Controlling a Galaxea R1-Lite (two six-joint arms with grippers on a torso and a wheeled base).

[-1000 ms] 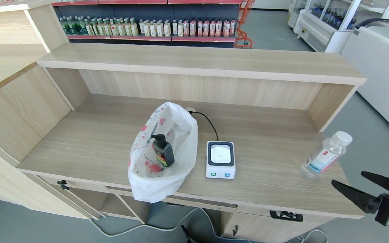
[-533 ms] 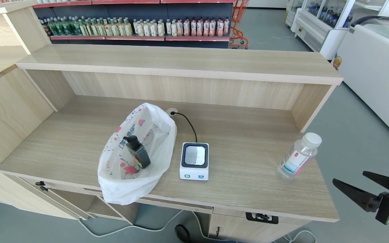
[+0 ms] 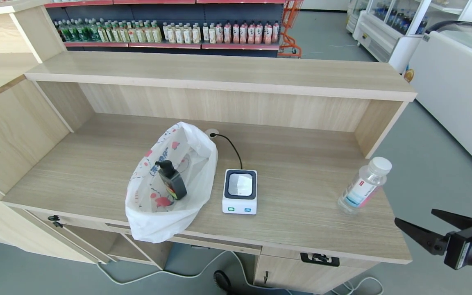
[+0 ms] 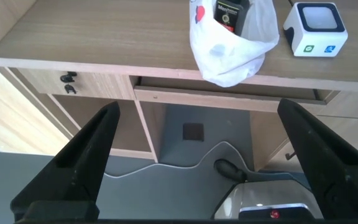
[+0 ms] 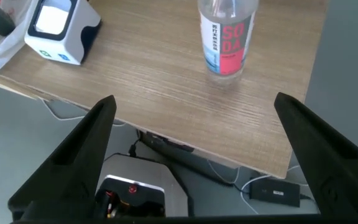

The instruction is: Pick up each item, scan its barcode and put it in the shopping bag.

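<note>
One clear water bottle [image 3: 364,186] [image 5: 229,34], white-capped, upright on the desk [image 3: 301,172] near its right end, close to the front edge. Right jaws spread wide and empty, held off the desk's front right corner, nearer the robot than the water bottle and well apart from it. From the right wrist, water bottle ahead of the gap between the two black fingers [image 5: 73,162], touching neither.

Left jaws also spread wide, holding nothing, above desk height in front of the desk's front edge, with the shopping bag [image 3: 166,217] [image 4: 229,50] ahead of them and apart.

One white shopping bag with red print, mouth open, sagging over the front edge. One dark pump bottle [image 3: 172,185] [image 4: 231,9] inside it, leaning. One white barcode scanner [image 3: 240,191] [image 4: 316,28] [image 5: 58,31] just beside the shopping bag, between it and the water bottle. One black cable [image 3: 231,146] from the barcode scanner toward the back of the desk.
</note>
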